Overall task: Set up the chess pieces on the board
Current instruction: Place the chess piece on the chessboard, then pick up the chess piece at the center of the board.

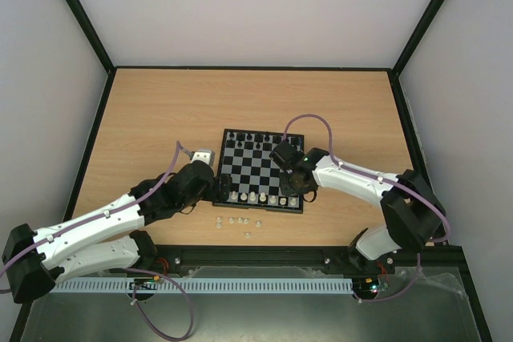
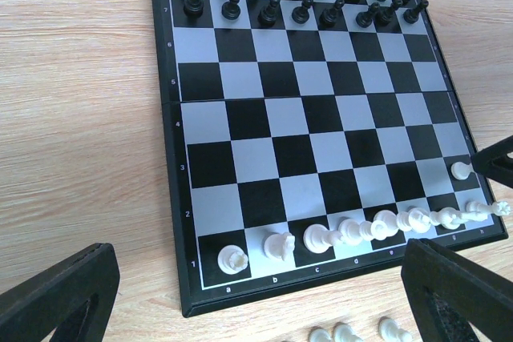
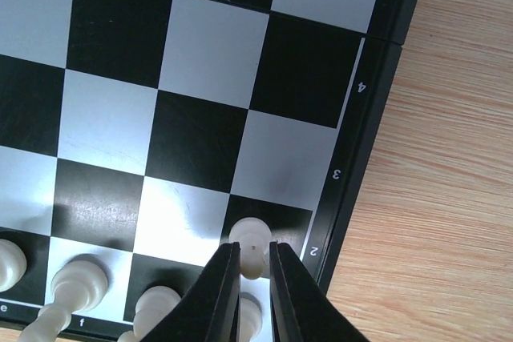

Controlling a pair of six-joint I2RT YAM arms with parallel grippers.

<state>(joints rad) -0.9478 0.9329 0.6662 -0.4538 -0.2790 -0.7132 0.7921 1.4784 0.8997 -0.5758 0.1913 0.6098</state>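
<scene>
— Chess pieces [image 1: 252, 196], seen from above?
— Ranked on the small black-and-silver checked board [image 1: 256, 170]; loose cream pieces [image 1: 236, 220] lay just beside its near edge.
— Left wrist?
— The left gripper [image 2: 256, 302] gaped wide at that edge.
— Right wrist?
— The right gripper [image 3: 255, 278], narrow, pinched a small cream pawn [image 3: 250, 239] on rank two.

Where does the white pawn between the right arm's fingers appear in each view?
Top external: hidden under the right gripper, board's near-right corner.
Left wrist: white pawn at right edge.
Right wrist: white pawn bottom centre, between the fingers.
Shared landmark: the white back row.
</scene>
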